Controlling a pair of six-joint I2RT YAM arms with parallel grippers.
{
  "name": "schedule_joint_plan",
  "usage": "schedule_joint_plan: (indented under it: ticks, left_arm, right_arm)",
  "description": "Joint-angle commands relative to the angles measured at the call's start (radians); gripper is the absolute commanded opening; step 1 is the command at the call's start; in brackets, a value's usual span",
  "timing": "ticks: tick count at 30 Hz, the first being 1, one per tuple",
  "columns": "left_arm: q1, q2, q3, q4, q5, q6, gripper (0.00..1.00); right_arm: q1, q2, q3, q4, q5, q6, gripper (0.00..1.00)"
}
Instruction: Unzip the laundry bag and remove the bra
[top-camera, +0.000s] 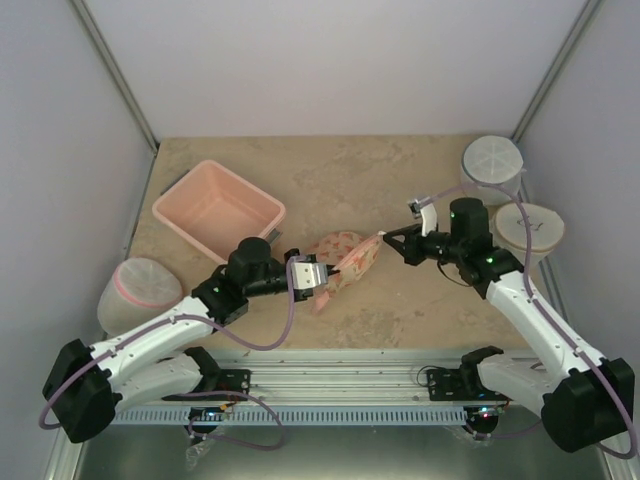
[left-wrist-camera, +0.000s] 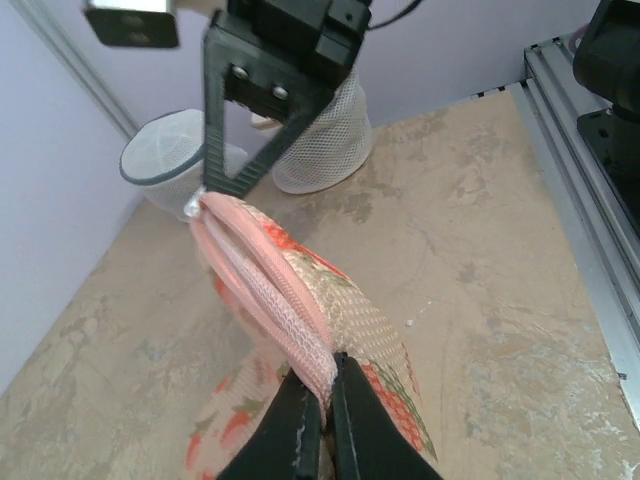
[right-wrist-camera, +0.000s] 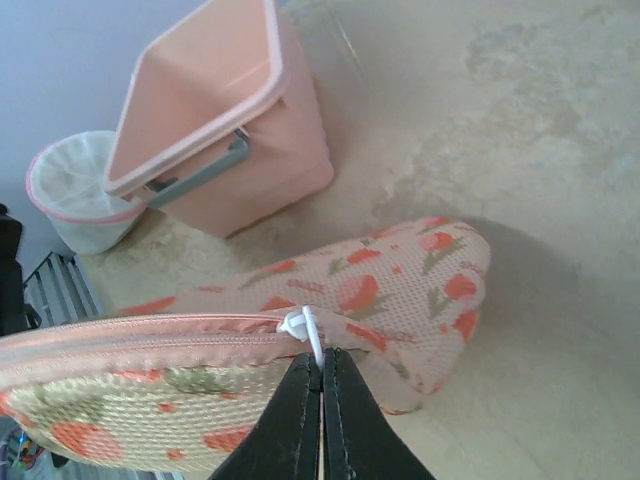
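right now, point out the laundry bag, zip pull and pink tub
laundry bag (right-wrist-camera: 400, 275): right wrist view, printed side
zip pull (right-wrist-camera: 301, 325): right wrist view, white tab
pink tub (top-camera: 218, 211): top external view, bare floor

Patterned laundry bag (top-camera: 345, 258) raised on edge near the middle of the table (top-camera: 400, 190), zip uppermost.

The bag is cream mesh fabric with an orange-red print and pink edging. From above it stretches from 8 o'clock to 2 o'clock. Its pink zip (right-wrist-camera: 150, 335) runs closed along the top ridge. The left gripper (top-camera: 322, 277) pinches the 8 o'clock end, and the right gripper (top-camera: 383, 236) pinches the white zip pull (right-wrist-camera: 305, 330) at the 2 o'clock end. The lower edge sags toward the table.
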Motion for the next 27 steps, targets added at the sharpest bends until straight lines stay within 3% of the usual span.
schedule_joint_plan:
  ticks: [1, 8, 16, 17, 19, 21, 24, 27]
  left_arm:
    - [-0.001, -0.032, -0.01, 0.01, 0.056, 0.029, 0.0]
    - [0.002, -0.046, -0.026, 0.013, 0.042, 0.046, 0.0]
    - [0.002, -0.043, -0.054, -0.031, 0.063, 0.078, 0.0]
    - [0.002, -0.04, -0.062, -0.048, 0.077, 0.096, 0.0]
    - [0.002, -0.035, -0.08, -0.091, 0.107, 0.155, 0.0]
    - [0.002, -0.028, -0.093, -0.162, 0.154, 0.271, 0.0]
    - [-0.001, -0.012, -0.106, -0.272, 0.203, 0.475, 0.0]
    - [-0.008, 0.015, -0.12, -0.248, 0.199, 0.536, 0.0]
  right_arm:
    - [-0.075, -0.009, -0.069, 0.002, -0.02, -0.009, 0.01]
    - [-0.15, 0.027, -0.184, 0.06, -0.08, 0.024, 0.01]
    - [-0.153, 0.052, -0.246, 0.125, -0.114, 0.056, 0.01]
    - [-0.152, 0.048, -0.235, 0.111, -0.111, 0.047, 0.07]
    - [-0.152, 0.037, -0.204, 0.067, -0.098, 0.024, 0.28]
    - [-0.15, 0.022, -0.162, 0.013, -0.066, -0.001, 0.38]
    - [-0.144, 0.002, -0.106, -0.043, -0.028, -0.027, 0.46]
    - [-0.123, -0.007, -0.081, -0.054, -0.014, -0.029, 0.47]
